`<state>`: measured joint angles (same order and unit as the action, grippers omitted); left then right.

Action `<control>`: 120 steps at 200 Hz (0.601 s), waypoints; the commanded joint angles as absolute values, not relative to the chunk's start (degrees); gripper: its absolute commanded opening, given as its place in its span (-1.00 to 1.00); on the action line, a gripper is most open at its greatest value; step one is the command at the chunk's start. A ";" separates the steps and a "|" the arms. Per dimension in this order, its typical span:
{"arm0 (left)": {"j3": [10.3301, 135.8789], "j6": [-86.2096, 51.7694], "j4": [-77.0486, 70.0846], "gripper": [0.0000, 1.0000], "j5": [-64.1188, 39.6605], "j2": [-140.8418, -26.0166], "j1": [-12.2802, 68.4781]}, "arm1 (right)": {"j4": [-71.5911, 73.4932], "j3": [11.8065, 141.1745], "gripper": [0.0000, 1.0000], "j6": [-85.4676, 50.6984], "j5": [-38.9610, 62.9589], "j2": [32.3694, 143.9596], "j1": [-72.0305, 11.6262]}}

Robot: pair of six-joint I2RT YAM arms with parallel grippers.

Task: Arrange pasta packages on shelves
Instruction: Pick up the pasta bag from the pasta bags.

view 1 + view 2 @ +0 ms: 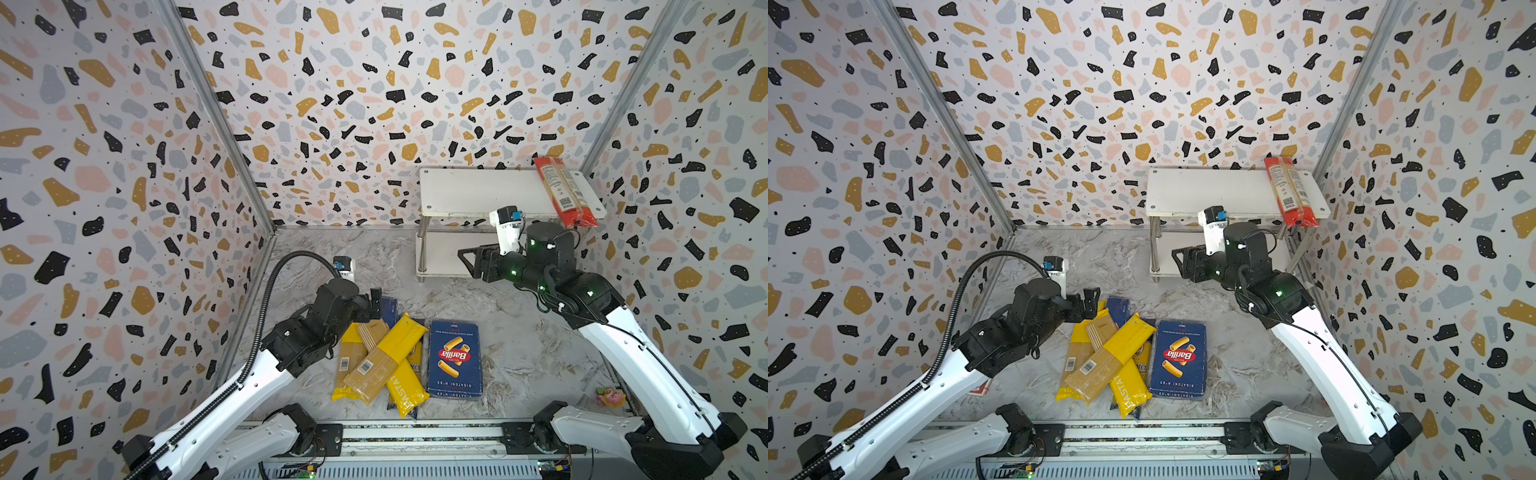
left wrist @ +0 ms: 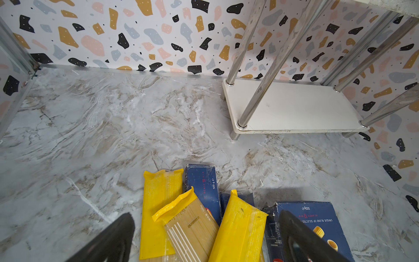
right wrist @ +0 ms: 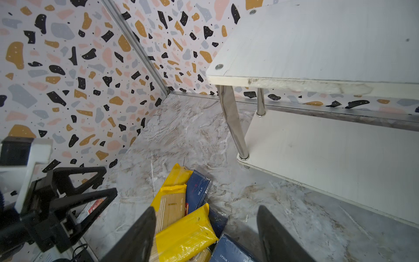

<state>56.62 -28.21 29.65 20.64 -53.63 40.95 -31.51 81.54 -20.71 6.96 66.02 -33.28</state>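
Note:
Several pasta packages lie piled on the marble floor: crossed yellow spaghetti bags (image 1: 401, 340) (image 1: 1129, 336) (image 2: 240, 226), a slim blue box (image 1: 390, 309) (image 2: 203, 186) (image 3: 197, 190) and the wide rigatoni box (image 1: 455, 357) (image 1: 1179, 357) (image 2: 317, 217). A red bag (image 1: 563, 191) (image 1: 1291, 191) lies across the right end of the shelves' top board (image 1: 478, 191) (image 1: 1204, 191) (image 3: 317, 45), overhanging its front edge. The lower board (image 2: 294, 106) is bare. My left gripper (image 1: 376, 305) (image 2: 206, 220) hangs open above the pile's far end. My right gripper (image 1: 467, 259) (image 1: 1179, 259) (image 3: 206, 211) is open and empty, in front of the shelves.
A small pink toy (image 1: 610, 397) sits at the near right by the wall. A flat red card (image 1: 980, 388) (image 3: 95, 205) lies under the left arm. Patterned walls close in three sides; the arms' rail (image 1: 415, 432) runs along the front.

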 commanded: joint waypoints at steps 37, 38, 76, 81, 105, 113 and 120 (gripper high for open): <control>52.30 -32.05 29.56 0.99 20.58 -49.80 41.13 | -33.76 78.06 0.41 -20.50 5.29 56.15 -38.10; 52.21 -32.07 29.54 0.99 20.53 -49.77 41.13 | -33.84 77.97 0.41 -20.58 5.28 55.93 -38.12; 49.65 -32.08 28.35 0.99 20.85 -49.95 41.13 | -37.09 72.71 0.41 -23.13 5.16 50.46 -39.70; 49.30 -32.08 28.18 0.99 20.89 -50.01 41.13 | -37.41 71.91 0.41 -23.55 5.18 50.13 -39.81; 47.07 -32.84 27.12 0.99 20.32 -50.12 41.11 | -37.72 66.82 0.41 -25.15 5.92 48.74 -40.73; 45.94 -33.25 26.57 0.99 19.82 -50.17 41.08 | -37.41 65.04 0.41 -25.47 6.35 48.62 -41.16; 44.93 -33.60 26.09 0.99 19.52 -50.24 41.08 | -37.20 63.64 0.41 -25.64 6.58 48.73 -41.60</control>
<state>47.68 -32.29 28.95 20.38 -50.24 40.95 -35.51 67.57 -23.59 5.98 48.56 -40.29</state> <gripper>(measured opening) 0.995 0.705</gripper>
